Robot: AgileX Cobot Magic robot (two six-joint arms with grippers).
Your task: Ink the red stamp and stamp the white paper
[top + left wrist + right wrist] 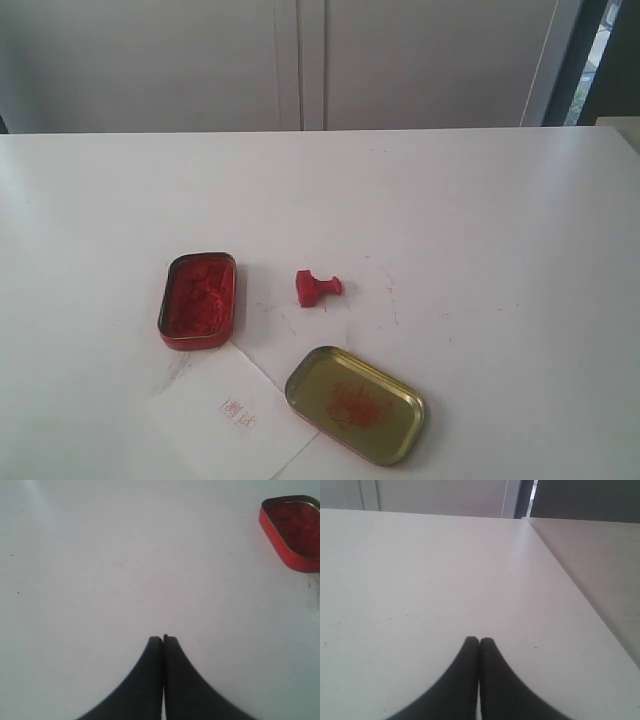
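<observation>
Red stamp (317, 287) tipped on its side just right of the ink tin (198, 300), white paper (235, 413) below already printed, both hands (163, 639) (479, 641) pressed together, empty, well clear; pickup next, if re-inking.

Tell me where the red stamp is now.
In the exterior view, the red stamp lies on its side near the middle, between the ink tin and the lid.

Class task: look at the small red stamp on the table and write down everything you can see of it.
The red stamp is a tiny, bright red piece that looks like plastic: a square block with a short rounded handle. It lies tipped on its side on the white table, handle pointing toward the right of the exterior view. It sits apart from the open ink tin and the brass-coloured lid. No gripper touches it.
</observation>
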